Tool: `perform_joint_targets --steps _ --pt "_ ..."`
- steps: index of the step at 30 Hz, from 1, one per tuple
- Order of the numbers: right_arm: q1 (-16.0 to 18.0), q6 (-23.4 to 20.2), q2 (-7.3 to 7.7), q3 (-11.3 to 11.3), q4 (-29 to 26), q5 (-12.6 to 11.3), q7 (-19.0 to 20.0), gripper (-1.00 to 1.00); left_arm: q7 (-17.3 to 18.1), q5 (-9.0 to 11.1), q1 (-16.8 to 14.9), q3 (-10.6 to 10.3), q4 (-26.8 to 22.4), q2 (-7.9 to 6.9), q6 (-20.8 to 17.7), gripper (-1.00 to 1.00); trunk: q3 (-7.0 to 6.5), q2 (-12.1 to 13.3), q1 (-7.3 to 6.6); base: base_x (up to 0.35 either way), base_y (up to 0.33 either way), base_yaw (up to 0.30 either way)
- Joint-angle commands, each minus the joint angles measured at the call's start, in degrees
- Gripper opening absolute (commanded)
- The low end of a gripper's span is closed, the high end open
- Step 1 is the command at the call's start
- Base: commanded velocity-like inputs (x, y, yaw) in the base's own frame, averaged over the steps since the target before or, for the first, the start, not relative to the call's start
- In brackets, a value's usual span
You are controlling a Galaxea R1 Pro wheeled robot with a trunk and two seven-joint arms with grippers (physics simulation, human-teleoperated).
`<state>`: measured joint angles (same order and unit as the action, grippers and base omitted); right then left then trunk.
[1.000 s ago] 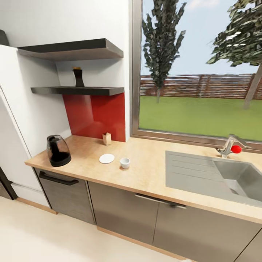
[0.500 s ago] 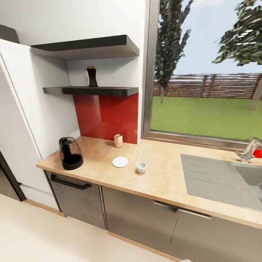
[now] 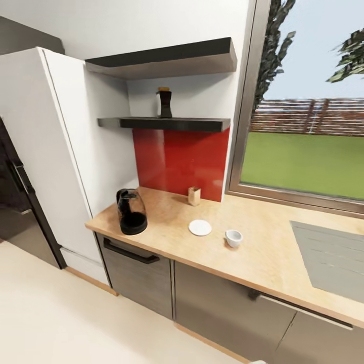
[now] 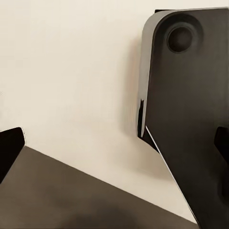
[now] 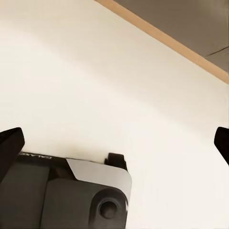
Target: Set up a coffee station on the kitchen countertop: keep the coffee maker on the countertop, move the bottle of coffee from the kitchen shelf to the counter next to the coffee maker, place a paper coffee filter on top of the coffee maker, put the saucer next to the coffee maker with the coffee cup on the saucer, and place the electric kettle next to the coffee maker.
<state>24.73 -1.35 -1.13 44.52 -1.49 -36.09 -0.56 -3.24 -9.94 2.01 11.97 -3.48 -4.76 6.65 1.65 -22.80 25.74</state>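
Approach step: the bottle (image 3: 164,103) stands on the lower shelf (image 3: 172,123), the kettle (image 3: 131,211) at the table's (image 3: 263,253) left end, the saucer (image 3: 200,227) and cup (image 3: 233,237) mid-table; both fingers spread wide, empty; next, reach for the bottle.

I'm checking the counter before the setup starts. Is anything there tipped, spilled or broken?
Nothing stands out. The electric kettle, the saucer and the coffee cup sit upright and apart on the kitchen countertop, and the dark bottle stands upright on the shelf.
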Motion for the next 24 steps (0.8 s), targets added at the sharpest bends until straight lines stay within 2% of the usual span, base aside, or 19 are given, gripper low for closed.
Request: perform_joint_targets --steps 1,6,24 --pt "0.1 -0.1 -0.01 0.5 0.0 -0.5 -0.1 1.00 -0.1 -0.6 0.0 0.4 -0.1 0.02 0.1 1.00 0.19 -0.1 0.05 0.113 0.317 0.182" --pt "0.1 -0.1 0.06 0.5 0.0 -0.5 -0.1 1.00 -0.1 -0.6 0.0 0.4 -0.1 0.02 0.1 1.00 0.33 -0.1 0.05 0.109 0.319 0.077" --pt "0.1 0.0 0.13 0.5 0.1 -0.5 -0.1 1.00 -0.1 -0.6 0.0 0.4 0.0 0.02 0.2 1.00 0.83 -0.1 0.05 0.144 0.321 0.000"
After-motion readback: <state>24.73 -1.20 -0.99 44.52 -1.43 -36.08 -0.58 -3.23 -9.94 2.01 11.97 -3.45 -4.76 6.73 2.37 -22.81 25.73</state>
